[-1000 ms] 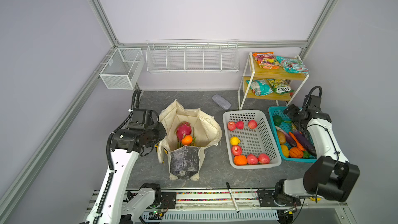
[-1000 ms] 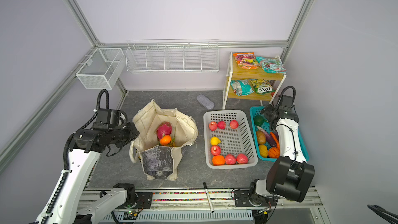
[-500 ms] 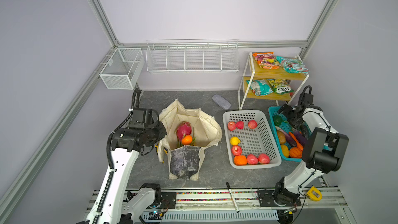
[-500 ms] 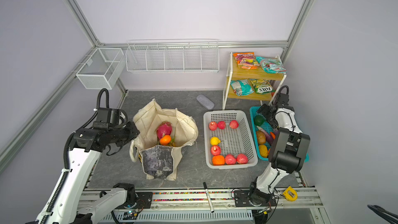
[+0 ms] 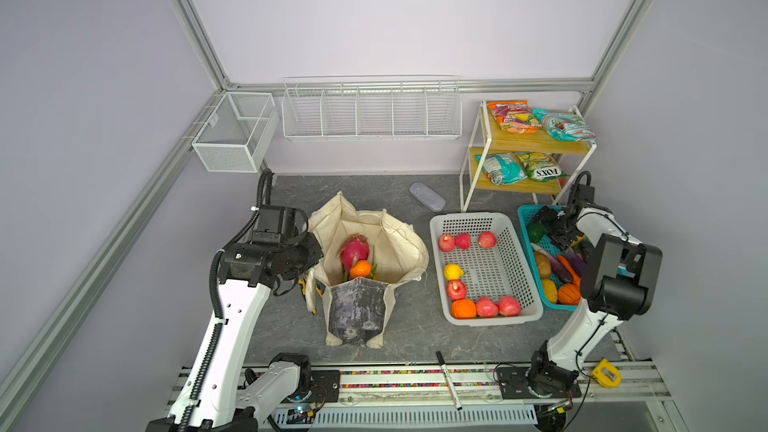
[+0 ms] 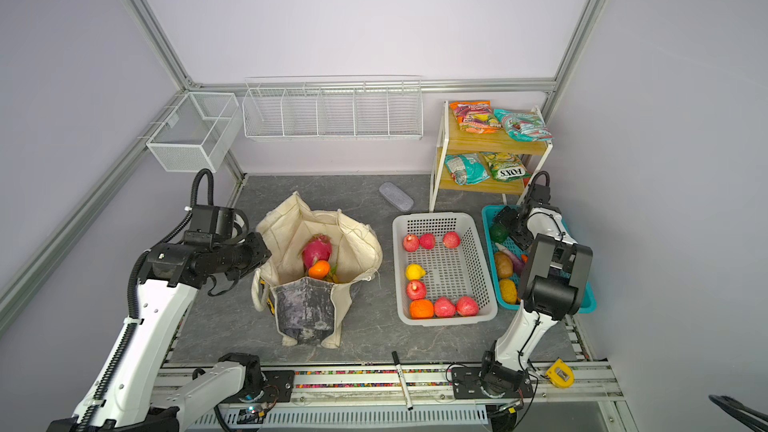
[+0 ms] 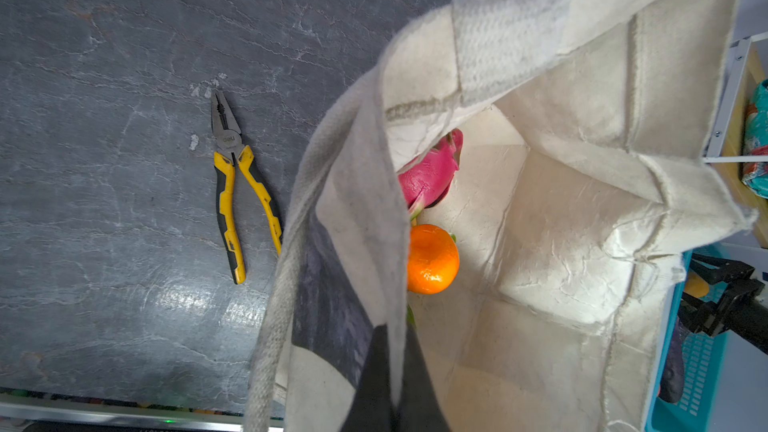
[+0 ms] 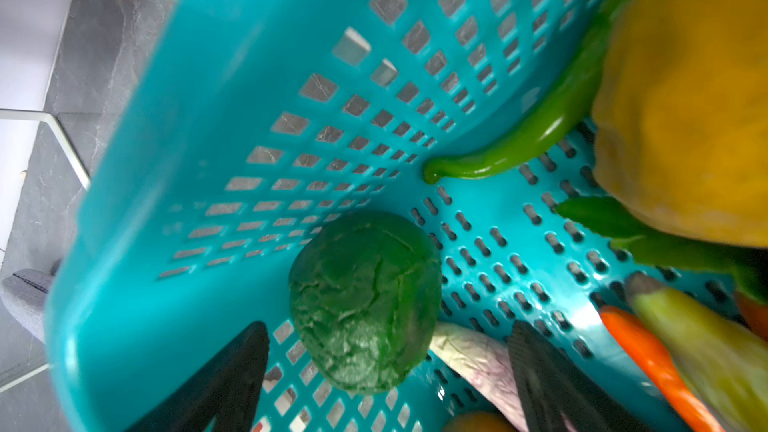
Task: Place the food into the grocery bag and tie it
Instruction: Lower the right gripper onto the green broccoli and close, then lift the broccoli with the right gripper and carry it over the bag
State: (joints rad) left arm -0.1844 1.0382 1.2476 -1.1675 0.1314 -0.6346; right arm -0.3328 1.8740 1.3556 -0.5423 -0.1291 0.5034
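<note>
The cream grocery bag [image 5: 399, 238] [image 6: 353, 243] stands open at mid-table, grey marbled panel toward the front. A pink dragon fruit [image 5: 354, 249] [image 7: 432, 168] and an orange [image 5: 360, 270] [image 7: 432, 259] lie inside. My left gripper [image 5: 313, 261] [image 7: 392, 338] is shut on the bag's left rim cloth. My right gripper [image 5: 548, 228] [image 8: 388, 326] is down in the far end of the teal basket [image 5: 524, 218] [image 8: 208, 76], open. A round green vegetable [image 5: 535, 232] [image 8: 365, 305] sits between its fingers, touching neither.
Other toy vegetables fill the teal basket. A white basket [image 5: 469, 218] holds apples, a lemon and an orange. Snack packets lie on the wooden shelf [image 5: 536, 141]. A grey case [image 5: 427, 196] lies behind the bag, pliers [image 7: 230, 184] at the bag's left side, and a marker [image 5: 448, 380] on the front rail.
The right arm has folded, its elbow swinging away from the front, and its gripper has dropped lower over the green vegetable. The left arm and the bag have not moved.
</note>
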